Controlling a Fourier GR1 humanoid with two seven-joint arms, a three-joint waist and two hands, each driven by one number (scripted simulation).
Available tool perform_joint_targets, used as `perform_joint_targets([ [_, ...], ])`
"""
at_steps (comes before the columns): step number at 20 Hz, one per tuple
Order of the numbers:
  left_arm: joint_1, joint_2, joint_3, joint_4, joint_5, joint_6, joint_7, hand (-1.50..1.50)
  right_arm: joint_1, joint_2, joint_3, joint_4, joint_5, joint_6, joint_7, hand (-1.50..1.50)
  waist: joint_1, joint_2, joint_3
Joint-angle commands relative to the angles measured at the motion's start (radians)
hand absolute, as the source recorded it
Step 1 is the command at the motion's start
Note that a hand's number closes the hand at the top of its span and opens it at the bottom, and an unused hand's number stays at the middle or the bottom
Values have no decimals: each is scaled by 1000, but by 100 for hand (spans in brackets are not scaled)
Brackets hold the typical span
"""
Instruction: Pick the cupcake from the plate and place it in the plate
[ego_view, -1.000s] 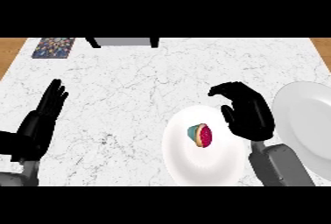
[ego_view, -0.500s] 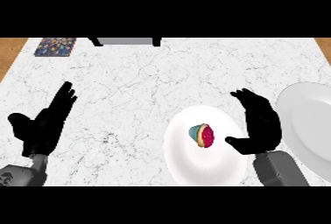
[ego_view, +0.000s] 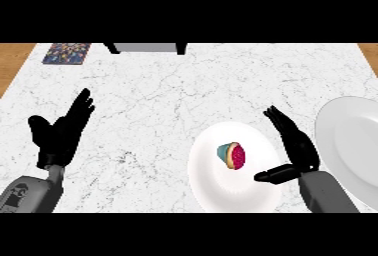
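Cupcake (ego_view: 233, 155): sits tipped on its side in the middle of the small white plate (ego_view: 214, 187), pink top facing right, teal wrapper facing left. Nothing is touching it.
Small white plate: lies flat on the white marble table (ego_view: 184, 90), just right of centre and near the lower edge.
Big plate (ego_view: 347, 135): second white one, over at the right edge and partly cut off by the view.
Right robot hand (ego_view: 299, 150): between the two plates, just right of the cupcake but apart from it. Fingers straight and pointing up, thumb sticking out left over the small plate's rim. Wide open, holding nothing.
Left robot hand (ego_view: 60, 134): way over on the left side, resting with fingers up, flat open, nothing in it.
Far end: a colourful patterned mat (ego_view: 68, 53) in the top left corner, plus a grey box (ego_view: 145, 47) with a dark frame.
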Motion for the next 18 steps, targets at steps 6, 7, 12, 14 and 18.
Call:
perform_joint_targets([
  [6,-27,-37,13,42,-36,4,4,0,-69,-44,72,146,173,37,-229,-150,-10,-9,-2],
  [7,12,-14,32,32,-19,-32,-18,0,-101,-70,70,154,177,54,-187,-150,-6,-11,-3],
  [12,12,-33,57,60,-32,-57,-33,0,-139,-25,85,183,276,-103,-168,-150,-11,-12,-3],
  [14,75,-47,41,-18,-55,-29,11,0,-53,-44,110,54,305,-127,-90,-150,-18,-17,-4],
  [18,14,-35,94,12,-60,-72,28,0,-144,-20,115,121,380,-152,-14,-150,-16,-15,-4],
])
